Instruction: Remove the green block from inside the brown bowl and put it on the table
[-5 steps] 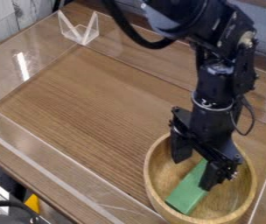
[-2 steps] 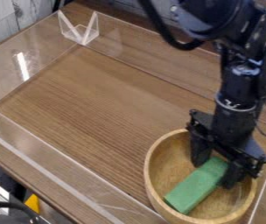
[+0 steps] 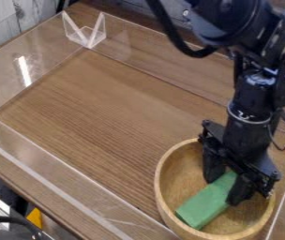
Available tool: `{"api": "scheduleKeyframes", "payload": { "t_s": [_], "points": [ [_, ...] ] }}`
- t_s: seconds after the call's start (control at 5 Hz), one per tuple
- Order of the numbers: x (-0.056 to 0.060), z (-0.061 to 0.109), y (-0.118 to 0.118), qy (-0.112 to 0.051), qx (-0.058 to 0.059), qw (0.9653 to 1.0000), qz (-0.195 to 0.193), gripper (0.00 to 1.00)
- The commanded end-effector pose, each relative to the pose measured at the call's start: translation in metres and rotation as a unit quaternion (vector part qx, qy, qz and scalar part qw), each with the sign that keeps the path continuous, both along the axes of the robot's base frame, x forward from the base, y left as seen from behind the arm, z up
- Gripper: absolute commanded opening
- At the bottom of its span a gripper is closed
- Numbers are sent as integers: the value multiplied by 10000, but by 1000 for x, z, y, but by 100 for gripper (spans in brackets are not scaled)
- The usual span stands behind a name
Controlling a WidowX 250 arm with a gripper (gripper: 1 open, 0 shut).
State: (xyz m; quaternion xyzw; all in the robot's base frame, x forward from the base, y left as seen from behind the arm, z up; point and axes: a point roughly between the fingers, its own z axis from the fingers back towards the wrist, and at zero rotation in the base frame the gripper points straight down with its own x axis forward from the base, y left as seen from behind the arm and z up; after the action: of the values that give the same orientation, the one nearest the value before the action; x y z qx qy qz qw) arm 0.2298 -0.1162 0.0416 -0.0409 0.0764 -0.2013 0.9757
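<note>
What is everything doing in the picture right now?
Green block: lying in the bowl, one end by the gripper
Brown bowl: on the table, with the block inside
Gripper: reaching down into the bowl; can't tell if it's gripping
Table: under the bowl

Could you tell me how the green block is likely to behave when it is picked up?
The green block looks stiff, since its edges run straight without sagging. Its flat, elongated shape suggests it would not roll. Resting inside the curved brown bowl, it might slide or tip if nudged.
</note>
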Motion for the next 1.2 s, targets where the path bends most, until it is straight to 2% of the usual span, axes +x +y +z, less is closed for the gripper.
{"api": "scheduleKeyframes", "payload": {
  "t_s": [0.0,0.2,0.6,1.0],
  "points": [
    [-1,16,-3,-268,-121,9995,134,0],
    [-6,22,-5,-331,-170,9989,299,0],
    [-2,43,7,-444,-267,9979,396,0],
    [-18,41,45,-421,-273,9986,-141,0]
  ]
}}
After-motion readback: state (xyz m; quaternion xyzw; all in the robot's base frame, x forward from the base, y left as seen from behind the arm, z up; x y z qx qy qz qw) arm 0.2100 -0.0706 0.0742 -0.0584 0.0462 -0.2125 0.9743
